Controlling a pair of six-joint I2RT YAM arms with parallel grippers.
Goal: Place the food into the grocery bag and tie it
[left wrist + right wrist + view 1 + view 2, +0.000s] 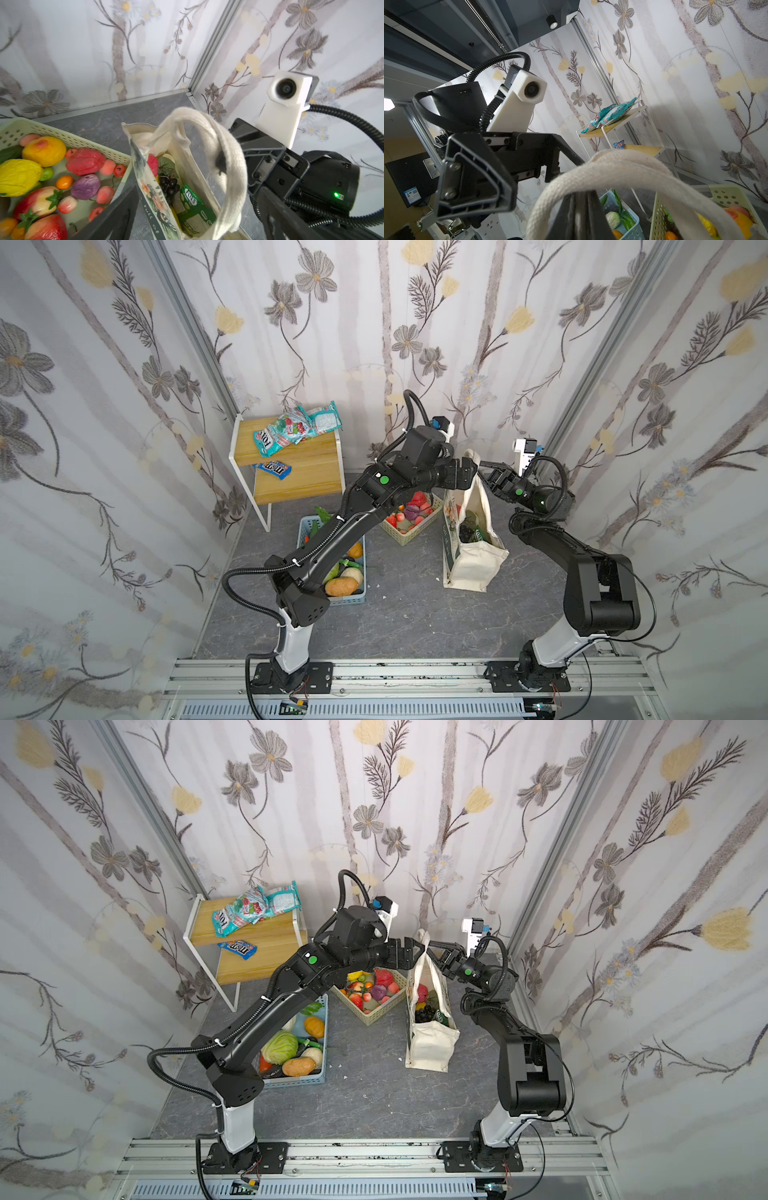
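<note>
Bag [473, 564] upright on desk [415, 614] beside basket [415, 531], food [169, 185] inside. Right pincer [434, 947] pinched on handles [228, 158], holding them up, likely for tying. Left pincer [414, 953] wide, empty, just beside loop, ready to grab

grocery bag [473, 568]: right of lattice basket [405, 536] | grape bunch [169, 185]: in bag, seemingly touching packet [191, 200]

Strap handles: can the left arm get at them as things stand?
Probably yes. The left end effector is open right beside the strap handles, nothing between. The right end effector pinches them up above the grocery bag.
</note>
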